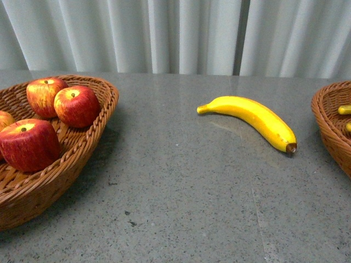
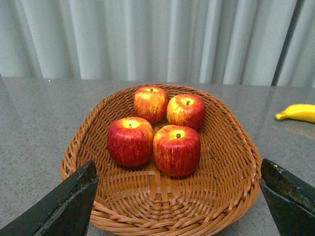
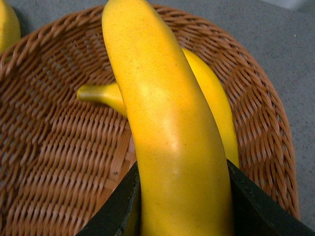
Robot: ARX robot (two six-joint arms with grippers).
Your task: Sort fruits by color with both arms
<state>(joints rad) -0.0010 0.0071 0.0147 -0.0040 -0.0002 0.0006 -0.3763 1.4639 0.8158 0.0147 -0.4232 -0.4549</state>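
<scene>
Right gripper (image 3: pixel 182 172): jaws clamped tight on a banana (image 3: pixel 162 123), hanging over the banana basket (image 3: pixel 266 128) with a second banana (image 3: pixel 216 98) lying beneath. It looks smooth, stiff and light, so it could swivel, and mid-body seems the best hold. Left gripper (image 2: pixel 178 167): jaws spread wide and empty above four apples (image 2: pixel 177 150) in the apple basket (image 2: pixel 231 162). Farther out, at 1 o'clock, a loose banana (image 1: pixel 249 118) lies on open counter (image 1: pixel 181 192), well clear of the rims at 9 and 3.

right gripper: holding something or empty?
Holding. The right gripper is shut on a banana: in the right wrist view its fingers press against both sides of it, with the basket behind.
</scene>
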